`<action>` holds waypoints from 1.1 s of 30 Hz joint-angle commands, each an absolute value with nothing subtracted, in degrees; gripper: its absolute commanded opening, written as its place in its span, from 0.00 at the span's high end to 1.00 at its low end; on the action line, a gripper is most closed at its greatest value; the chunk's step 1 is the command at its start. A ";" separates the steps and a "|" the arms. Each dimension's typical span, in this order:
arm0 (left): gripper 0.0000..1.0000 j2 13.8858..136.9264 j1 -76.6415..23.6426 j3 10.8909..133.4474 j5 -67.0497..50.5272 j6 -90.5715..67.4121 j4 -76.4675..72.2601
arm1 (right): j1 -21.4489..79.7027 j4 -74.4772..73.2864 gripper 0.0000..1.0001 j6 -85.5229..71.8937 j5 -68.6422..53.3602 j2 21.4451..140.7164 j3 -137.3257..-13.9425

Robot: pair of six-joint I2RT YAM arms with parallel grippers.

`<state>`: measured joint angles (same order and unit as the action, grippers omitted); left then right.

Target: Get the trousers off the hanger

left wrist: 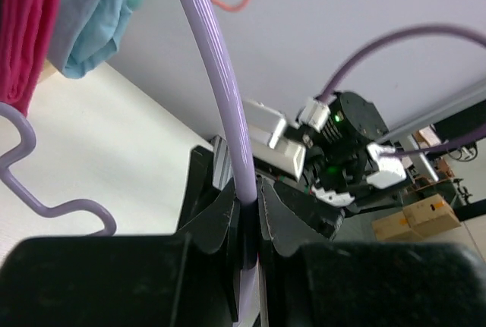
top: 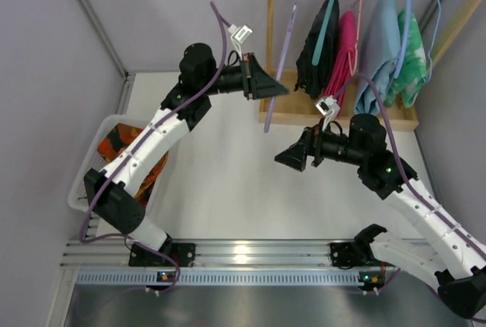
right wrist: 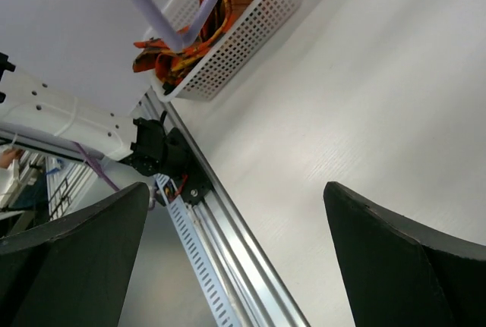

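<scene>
The slim lilac hanger (left wrist: pixel 220 92) is clamped by the left fingers (left wrist: pixel 219 222) (right fingers (right wrist: pixel 76 255) spread); crumpled trousers (right wrist: pixel 163 58) are heaped in a perforated basket (right wrist: pixel 243 39).

- We see the left gripper (left wrist: pixel 245 202) at bottom centre, its fingers pinched tight on the lilac hanger (left wrist: pixel 220 92).
- The hanger's bar rises from the jaws to the top edge; its wavy end curls at lower left.
- Upper left, we find a pink garment (left wrist: pixel 26 23) beside a light blue garment (left wrist: pixel 95 23).
- The right arm (left wrist: pixel 342 152) sits at centre right, trailing a purple cable (left wrist: pixel 395 42).
</scene>
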<state>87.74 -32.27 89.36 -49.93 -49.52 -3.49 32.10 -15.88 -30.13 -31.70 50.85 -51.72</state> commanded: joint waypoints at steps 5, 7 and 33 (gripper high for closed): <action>1.00 103.43 -29.71 115.81 -47.47 -55.54 -7.21 | 25.85 -20.30 0.00 -28.03 -33.30 50.45 -58.18; 1.00 105.98 -29.27 119.78 -45.54 -56.95 -6.24 | 24.53 -20.74 0.01 -28.65 -34.01 50.45 -58.36; 0.98 123.23 -23.47 132.20 -39.64 -70.03 -11.16 | 18.28 -26.19 0.01 -28.57 -40.17 57.12 -64.07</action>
